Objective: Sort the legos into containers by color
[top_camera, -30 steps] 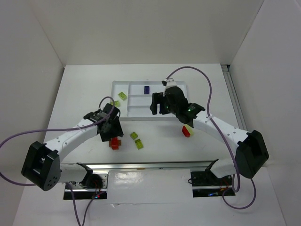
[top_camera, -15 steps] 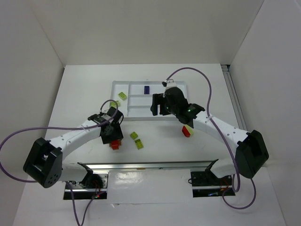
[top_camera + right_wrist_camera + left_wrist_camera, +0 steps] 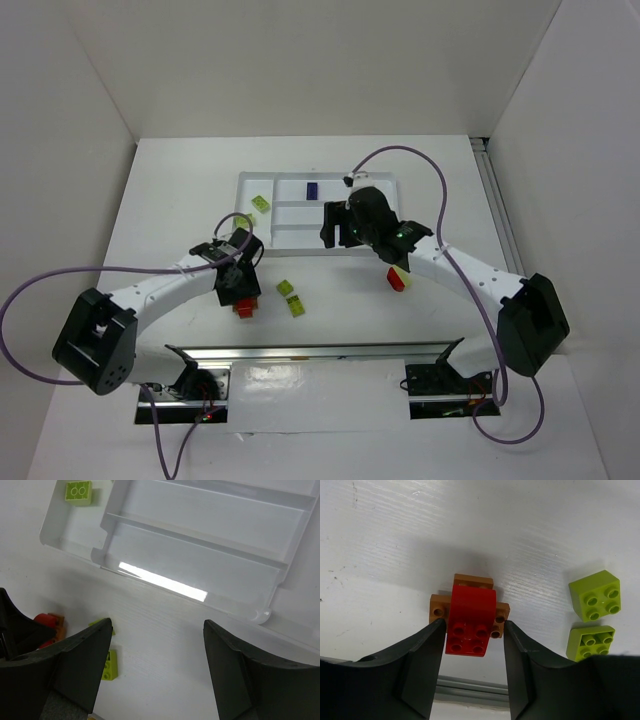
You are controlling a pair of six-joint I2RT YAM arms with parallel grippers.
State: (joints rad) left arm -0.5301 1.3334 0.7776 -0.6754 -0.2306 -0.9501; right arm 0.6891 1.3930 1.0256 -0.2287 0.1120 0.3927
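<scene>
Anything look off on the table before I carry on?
Yes: the red brick sits stacked on the orange brick, between the left gripper fingers. Two colours together; they likely need separating before sorting.

Top camera: above and behind the arm bases, looking down from far off, whole table in frame. Left wrist: straight down, very close on red brick. Right wrist: angled down, farther off, over tray near edge. Both wrist views share red brick and green bricks.
</scene>
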